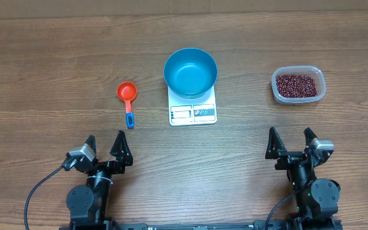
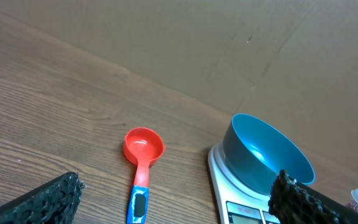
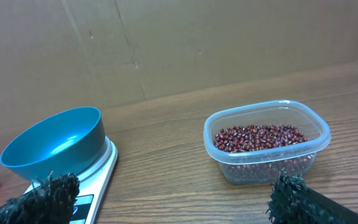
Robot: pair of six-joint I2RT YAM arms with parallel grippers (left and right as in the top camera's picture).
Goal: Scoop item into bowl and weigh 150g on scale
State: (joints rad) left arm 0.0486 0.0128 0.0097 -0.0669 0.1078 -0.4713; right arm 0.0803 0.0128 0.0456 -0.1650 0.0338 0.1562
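Down at the bottom edge, your left gripper (image 1: 106, 139) and right gripper (image 1: 291, 135) sit with jaws spread, empty. Scooping hasn't begun: round deep blue bowl (image 1: 190, 72) empty on the flat white scale (image 1: 193, 114), centre; small red-brown beans (image 1: 295, 84) in the clear plastic tub (image 1: 277, 93), upper right. Your next move looks like the orange plastic scoop (image 1: 127, 93), centre-left.

I see the white scale (image 1: 193, 114) lying flat, its display and button panel on the near edge. The deep blue bowl (image 1: 190, 72) sits upright on the scale, empty inside. The dark red-brown beans (image 1: 296, 85) lie heaped in a clear tub (image 1: 274, 86), well apart to the scale's right.
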